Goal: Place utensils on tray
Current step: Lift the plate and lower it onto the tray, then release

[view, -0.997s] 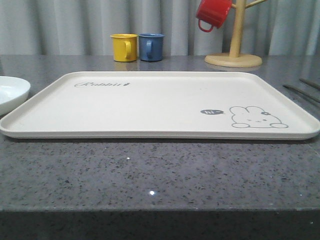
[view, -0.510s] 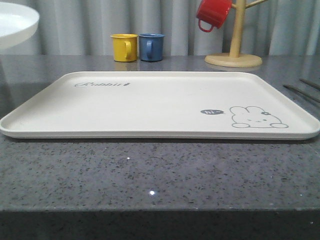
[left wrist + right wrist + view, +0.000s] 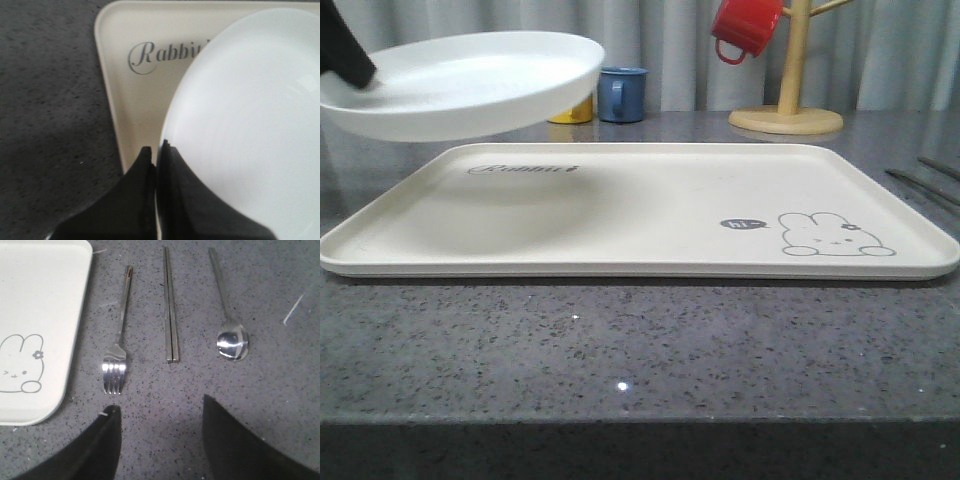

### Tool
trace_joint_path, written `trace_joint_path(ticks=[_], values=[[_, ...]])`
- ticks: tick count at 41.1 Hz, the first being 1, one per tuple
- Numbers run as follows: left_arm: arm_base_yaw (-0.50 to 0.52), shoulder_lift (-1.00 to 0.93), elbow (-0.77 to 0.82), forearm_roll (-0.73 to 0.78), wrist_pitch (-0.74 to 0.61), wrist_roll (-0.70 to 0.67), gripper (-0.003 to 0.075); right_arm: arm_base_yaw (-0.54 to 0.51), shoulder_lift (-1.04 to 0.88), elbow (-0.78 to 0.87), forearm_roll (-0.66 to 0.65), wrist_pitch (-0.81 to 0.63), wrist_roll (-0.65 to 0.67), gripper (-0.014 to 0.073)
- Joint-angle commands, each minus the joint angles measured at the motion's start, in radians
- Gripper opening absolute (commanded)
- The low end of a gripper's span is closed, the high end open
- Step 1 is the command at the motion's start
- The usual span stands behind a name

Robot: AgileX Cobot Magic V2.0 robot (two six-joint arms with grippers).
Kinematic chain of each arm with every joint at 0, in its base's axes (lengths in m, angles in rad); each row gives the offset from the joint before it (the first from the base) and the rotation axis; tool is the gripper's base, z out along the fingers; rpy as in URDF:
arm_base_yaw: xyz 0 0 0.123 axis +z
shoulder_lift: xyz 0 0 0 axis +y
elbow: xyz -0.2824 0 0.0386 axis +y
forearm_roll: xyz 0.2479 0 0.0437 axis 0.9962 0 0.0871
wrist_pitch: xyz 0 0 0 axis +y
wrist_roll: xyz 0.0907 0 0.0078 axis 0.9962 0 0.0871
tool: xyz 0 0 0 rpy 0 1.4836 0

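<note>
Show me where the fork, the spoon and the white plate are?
fork (image 3: 118,340): right wrist view, on its handle above the tines.
spoon (image 3: 232,342): right wrist view, on its oval bowl.
white plate (image 3: 470,80): front view, on its inner surface.

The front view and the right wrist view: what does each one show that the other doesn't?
Front view alone: a white plate held in the air above the tray's left end, a blue mug, a red mug hanging on a wooden stand.

Right wrist view alone: the fork, chopsticks and spoon lying side by side on the counter beside the tray, with the right tool open.

Both: the cream tray with its rabbit drawing.
</note>
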Motion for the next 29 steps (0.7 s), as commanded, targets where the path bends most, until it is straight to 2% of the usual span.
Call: trace_joint_path(ticks=[1, 10, 29], values=[[-0.054, 0.007, -0.039, -0.048, -0.056, -0.020, -0.0018, 0.002, 0.008, -0.031, -0.004, -0.058, -0.008, 0.0402], [-0.109, 0.075, -0.039, -0.033, -0.067, -0.020, -0.0018, 0.002, 0.008, -0.031, -0.004, -0.058, -0.008, 0.0402], [-0.115, 0.134, -0.039, 0.044, -0.041, -0.020, -0.0011, 0.002, 0.008, -0.031, -0.004, -0.058, -0.008, 0.0402]])
